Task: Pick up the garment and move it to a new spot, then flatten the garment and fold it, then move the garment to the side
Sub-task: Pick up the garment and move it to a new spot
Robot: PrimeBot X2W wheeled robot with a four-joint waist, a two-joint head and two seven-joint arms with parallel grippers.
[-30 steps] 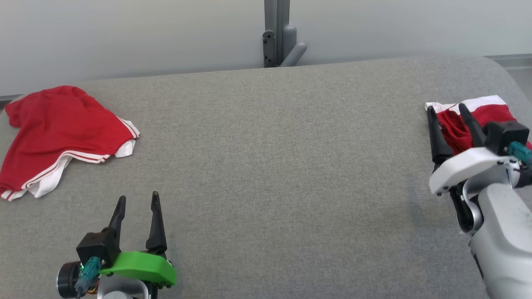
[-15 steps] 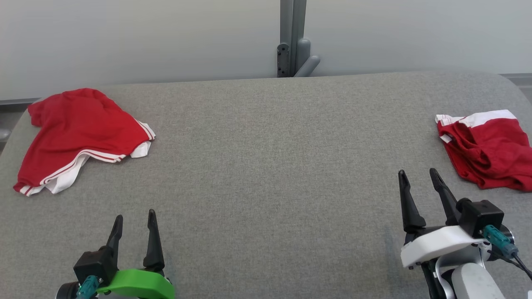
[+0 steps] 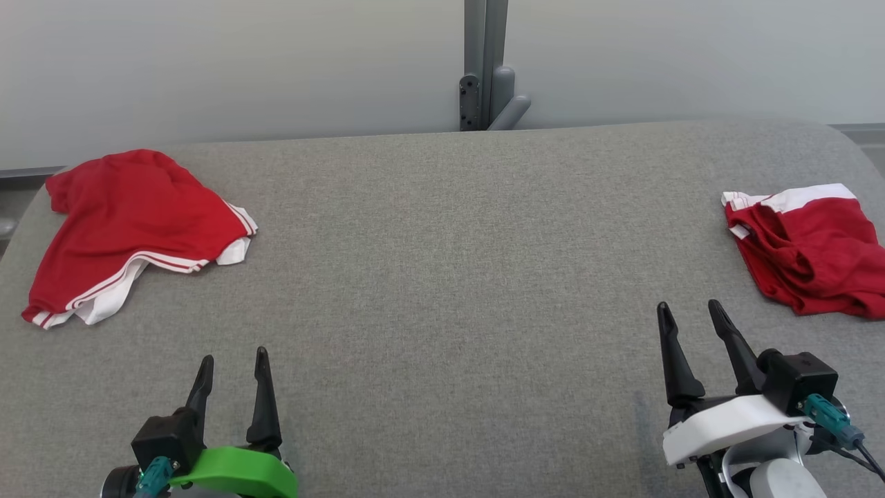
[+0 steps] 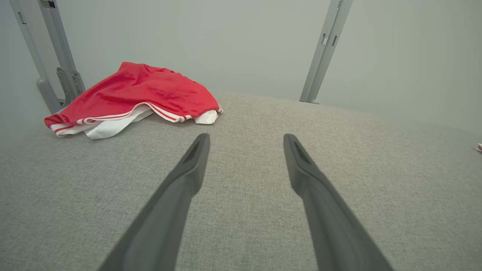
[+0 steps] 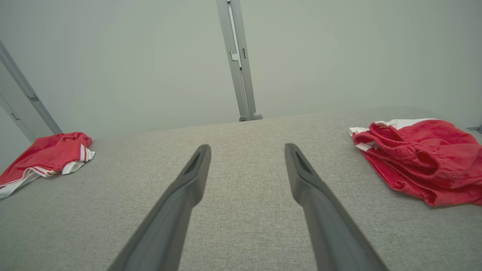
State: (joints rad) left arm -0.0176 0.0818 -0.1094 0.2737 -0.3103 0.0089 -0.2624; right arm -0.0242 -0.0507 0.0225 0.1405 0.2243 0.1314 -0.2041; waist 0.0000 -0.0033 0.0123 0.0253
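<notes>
Two red garments with white trim lie on the grey fabric table [image 3: 442, 277]. One garment [image 3: 131, 221] is crumpled at the far left, also seen in the left wrist view [image 4: 139, 90]. The other garment [image 3: 809, 256] lies bunched at the right edge, with its waistband showing in the right wrist view [image 5: 418, 158]. My left gripper [image 3: 234, 355] hovers open near the front left, below the left garment, with nothing between its fingers [image 4: 196, 162]. My right gripper [image 3: 688, 305] stands open at the front right, short of the right garment and apart from it.
A grey metal post [image 3: 484, 66] with a bracket rises behind the table's back edge in front of a pale wall. The table's right end curves away just beyond the right garment. Bare grey fabric spans the middle between the two garments.
My right gripper has drawn back from over the right garment to the front of the table, empty. The head camera shifted. The left gripper has barely moved, and both garments lie still.
</notes>
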